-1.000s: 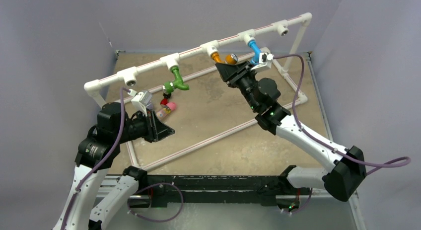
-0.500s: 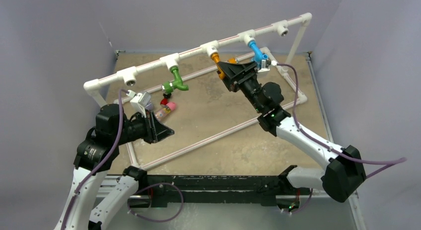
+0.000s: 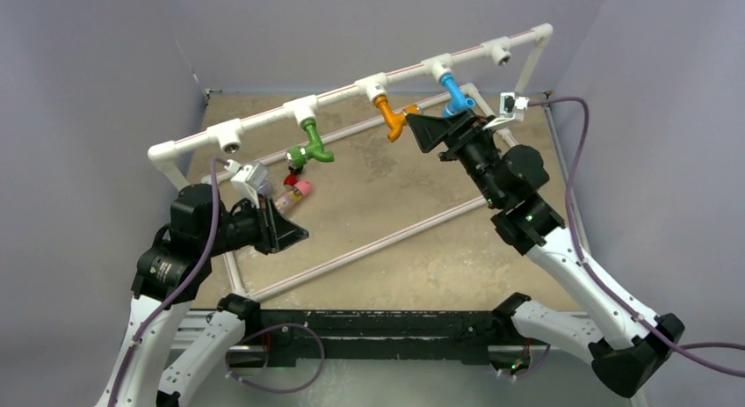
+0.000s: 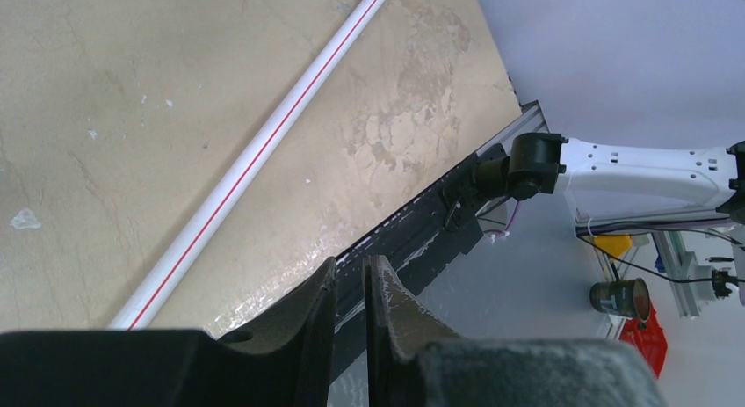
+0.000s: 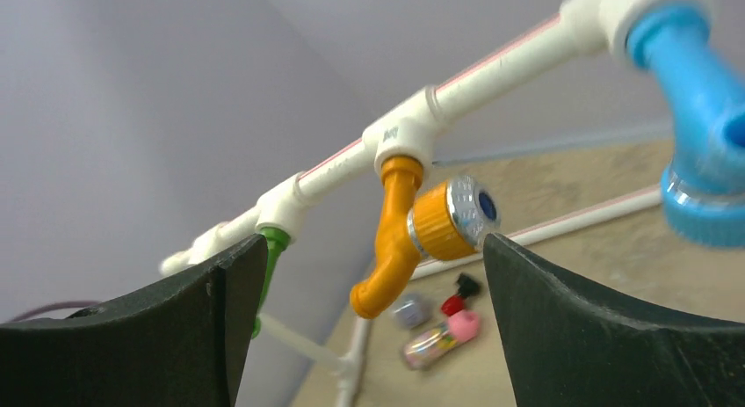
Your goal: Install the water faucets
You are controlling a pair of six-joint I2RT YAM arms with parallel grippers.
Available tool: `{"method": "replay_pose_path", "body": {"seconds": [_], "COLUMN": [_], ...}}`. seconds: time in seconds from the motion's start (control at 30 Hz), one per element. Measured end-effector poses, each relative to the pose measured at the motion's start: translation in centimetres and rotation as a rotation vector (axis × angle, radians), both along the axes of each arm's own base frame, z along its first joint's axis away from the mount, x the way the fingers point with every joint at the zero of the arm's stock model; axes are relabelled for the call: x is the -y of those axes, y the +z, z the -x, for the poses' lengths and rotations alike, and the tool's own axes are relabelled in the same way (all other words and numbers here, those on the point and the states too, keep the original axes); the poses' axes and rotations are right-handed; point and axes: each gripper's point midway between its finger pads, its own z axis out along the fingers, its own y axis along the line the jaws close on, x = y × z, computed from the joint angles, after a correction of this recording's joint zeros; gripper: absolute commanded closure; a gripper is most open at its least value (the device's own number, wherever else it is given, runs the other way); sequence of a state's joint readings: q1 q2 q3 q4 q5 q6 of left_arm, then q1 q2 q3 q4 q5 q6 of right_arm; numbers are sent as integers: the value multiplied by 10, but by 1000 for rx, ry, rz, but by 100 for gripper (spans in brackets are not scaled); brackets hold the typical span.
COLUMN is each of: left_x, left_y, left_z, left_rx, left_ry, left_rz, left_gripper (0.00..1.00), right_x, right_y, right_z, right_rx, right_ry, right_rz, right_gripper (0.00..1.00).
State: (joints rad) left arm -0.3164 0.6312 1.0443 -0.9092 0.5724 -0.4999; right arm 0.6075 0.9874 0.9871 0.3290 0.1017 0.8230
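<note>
Left tool (image 3: pixel 283 224) hovers well above the worktop (image 3: pixel 386 205), near side of the frame; in the wrist view its fingers (image 4: pixel 318 337) are all but closed, a sliver of gap, nothing between them. Leftmost tee socket (image 3: pixel 231 143) on the white pipe rail (image 3: pixel 343 92) is bare. Next along, the green faucet (image 3: pixel 312 148) hangs seated in its tee. Below it, small pink, red and silvery pieces (image 3: pixel 297 189) lie loose on the worktop, too small to identify. The orange faucet (image 3: pixel 391 117) sits in the third tee, long axis hanging down from the rail, spout bent at the bottom and its knurled knob pointing toward the right arm. Right tool (image 3: pixel 420 126) is just beside it on its right, spread wide and empty. In the wrist view the faucet lies dead ahead, framed between the two fingers, with no contact that I can see. Blue faucet (image 3: pixel 455 95) is seated further right, behind that tool; the end socket (image 3: pixel 501 55) is bare. Judgement: the right arm is much the nearer to the orange faucet, so any grip on it means a short straight advance — jaws would close across the knob, not along the stem
</note>
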Motion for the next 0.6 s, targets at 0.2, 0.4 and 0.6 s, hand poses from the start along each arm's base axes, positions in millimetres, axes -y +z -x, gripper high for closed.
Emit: {"method": "replay_pose_path", "body": {"seconds": [0.2, 0.4, 0.6], "left_x": [0, 0, 1], "left_y": [-4, -6, -7], "left_z": [-1, -2, -4], "left_rx": [-8, -14, -22], "left_ry": [-2, -2, -3], "left_rz": [-7, -9, -12], "left_gripper": [84, 84, 84], "right_x": [24, 36, 28], "right_y": [35, 29, 4], "right_z": [6, 3, 1], "right_rx": [239, 474, 672], "right_ry": [-100, -124, -76], "right_rz": [343, 826, 1247], "right_gripper": [9, 10, 12]}}
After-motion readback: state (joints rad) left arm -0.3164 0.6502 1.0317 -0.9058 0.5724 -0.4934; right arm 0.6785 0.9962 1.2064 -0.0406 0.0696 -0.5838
